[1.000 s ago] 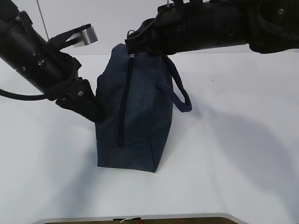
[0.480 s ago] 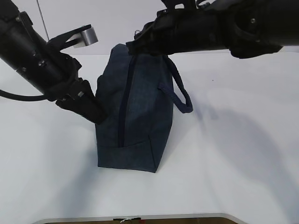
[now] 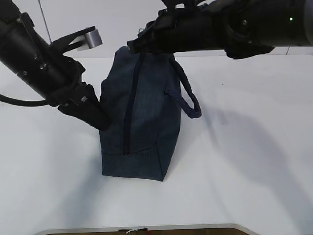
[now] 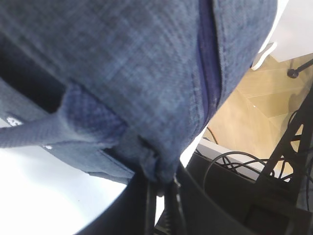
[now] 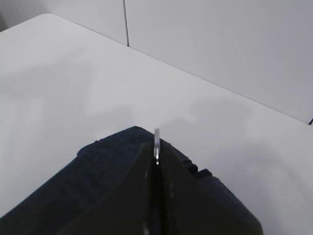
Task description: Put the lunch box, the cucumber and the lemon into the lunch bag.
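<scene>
Navy fabric filled the middle of the exterior view: the lunch bag was seen standing on the white table, its zipper running along the top and appearing closed over the whole visible length. One loop handle was draped over the bag's right side. The left gripper was pressed against the bag's left flank, its jaws drawn tight together on the cloth. The right gripper was held at the far end of the bag, at the upper end of the zipper, its jaws likewise closed. No lunch box, cucumber or lemon was shown in this view.

From the left wrist view, the bag's fabric was seen at very close range, with the zipper line crossing the upper right. A fold of the cloth was pinched between the closed black fingers at the bottom edge. A strap extended to the left.

From the right wrist view, the closed fingers were seen from above, meeting on a thin silver ring pull, which stood upright between them. Part of the bag was possibly what was visible below, though the dark shapes were hard to separate there. The table stretched away beyond.
</scene>
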`<state>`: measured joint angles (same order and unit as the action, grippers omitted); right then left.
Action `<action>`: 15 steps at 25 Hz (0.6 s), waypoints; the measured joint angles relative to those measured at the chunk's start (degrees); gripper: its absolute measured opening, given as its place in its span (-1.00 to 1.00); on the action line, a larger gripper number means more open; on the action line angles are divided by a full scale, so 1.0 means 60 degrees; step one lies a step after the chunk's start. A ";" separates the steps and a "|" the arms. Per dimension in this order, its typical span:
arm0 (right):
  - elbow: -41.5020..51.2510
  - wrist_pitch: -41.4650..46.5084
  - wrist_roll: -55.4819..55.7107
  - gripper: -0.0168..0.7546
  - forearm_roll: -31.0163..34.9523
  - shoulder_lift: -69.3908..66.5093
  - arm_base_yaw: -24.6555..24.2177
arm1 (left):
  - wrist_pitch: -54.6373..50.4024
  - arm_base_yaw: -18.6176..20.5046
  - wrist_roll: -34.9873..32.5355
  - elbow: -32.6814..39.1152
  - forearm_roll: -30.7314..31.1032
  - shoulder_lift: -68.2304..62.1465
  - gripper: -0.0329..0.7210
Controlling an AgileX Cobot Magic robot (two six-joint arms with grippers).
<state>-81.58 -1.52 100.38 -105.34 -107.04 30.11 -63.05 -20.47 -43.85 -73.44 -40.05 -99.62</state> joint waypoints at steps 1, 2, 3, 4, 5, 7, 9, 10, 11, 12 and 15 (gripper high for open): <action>-0.0113 0.0024 0.0000 -0.94 0.0000 -0.0072 0.0000 | -0.0018 0.0000 0.0000 0.0000 0.0000 0.0000 -0.95; -0.0200 0.0061 0.0000 -0.94 0.0000 -0.0129 0.0000 | -0.0011 0.0000 0.0000 0.0000 0.0000 0.0000 -0.95; -0.0306 0.0083 0.0000 -0.94 0.0000 -0.0206 0.0000 | -0.0023 0.0000 0.0000 0.0000 0.0000 0.0000 -0.95; -0.0412 0.0106 -0.0006 -0.94 0.0000 -0.0301 0.0000 | -0.0048 0.0000 0.0000 0.0000 0.0000 0.0000 -0.95; -0.0511 0.0143 -0.0006 -0.94 0.0000 -0.0365 0.0000 | -0.0082 0.0000 0.0000 0.0000 0.0000 0.0000 -0.95; -0.0719 0.0183 -0.0022 -0.94 0.0016 -0.0533 -0.0020 | -0.0102 0.0000 0.0000 0.0000 0.0000 0.0000 -0.95; -0.0847 0.0200 -0.0026 -0.94 0.0016 -0.0657 -0.0059 | -0.0116 0.0000 0.0000 0.0000 0.0000 0.0000 -0.95; -0.0887 0.0253 -0.0026 -0.94 0.0016 -0.0701 -0.0083 | -0.0125 0.0000 0.0000 0.0000 0.0000 0.0000 -0.95; -0.0895 0.0253 -0.0042 -0.94 0.0037 -0.0738 -0.0127 | -0.0139 0.0000 0.0000 0.0000 0.0000 0.0000 -0.95; -0.0933 0.0253 -0.0042 -0.94 0.0037 -0.0765 -0.0176 | -0.0139 0.0000 0.0000 0.0000 0.0000 0.0000 -0.95; -0.0975 0.0253 -0.0042 -0.94 0.0054 -0.0862 -0.0350 | -0.0139 0.0000 0.0000 0.0000 0.0000 0.0000 -0.95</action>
<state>-87.43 0.00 100.13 -105.02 -112.21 28.01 -63.88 -20.47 -43.85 -73.44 -40.05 -99.62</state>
